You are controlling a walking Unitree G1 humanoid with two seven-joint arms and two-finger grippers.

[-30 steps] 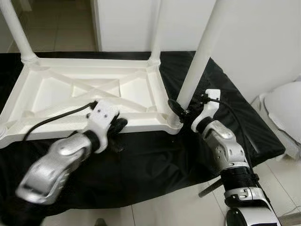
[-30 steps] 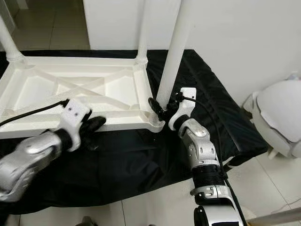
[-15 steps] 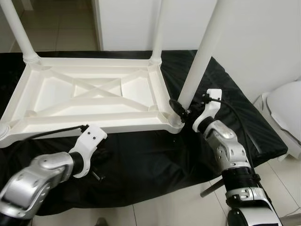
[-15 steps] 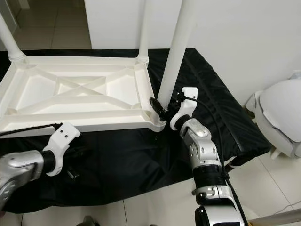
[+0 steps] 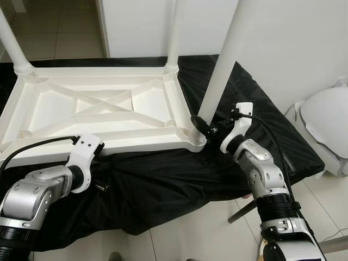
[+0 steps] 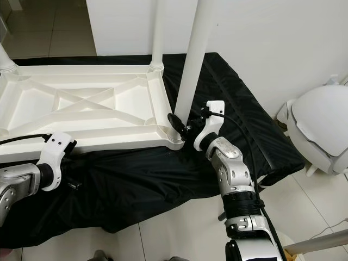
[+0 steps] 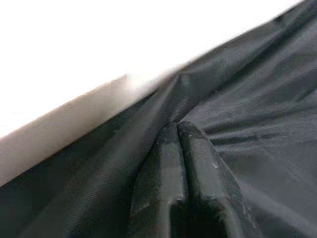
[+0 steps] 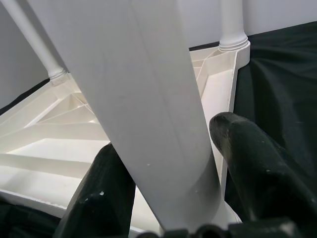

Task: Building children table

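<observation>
**Right claw on the near-right leg; watch the tilt**

Your main risk sits near the middle of the head views. The leg [image 5: 220, 70] in the right claw [image 5: 202, 126] leans away from upright compared with the far-right leg [image 5: 172, 32], so it may not be seated squarely in its corner socket. Push or twist it at this angle and it could jam, pop out, or drag the whole upturned table top [image 5: 92, 111] across the slippery black cloth [image 5: 179, 174]. Nothing braces the frame just now, which makes that slide more likely.

The table top lies underside up, ribs showing, across the left and centre of the head views. It rests on the cloth-covered surface, with legs standing at the far-left corner [image 5: 12, 41], the far-right corner and the near-right corner.

Your right arm reaches in from the lower right, forearm angled up and inward, wrist bent toward the foot of the leg. In the right wrist view its two fingers [image 8: 96, 198] straddle the leg just above the socket, open on either side of it.

Your left arm comes in low from the lower left, its white wrist just in front of the table's near edge. The left claw [image 7: 183, 148] has its fingers pressed together with a fold of the black cloth pinched between them beside the white rim.
</observation>
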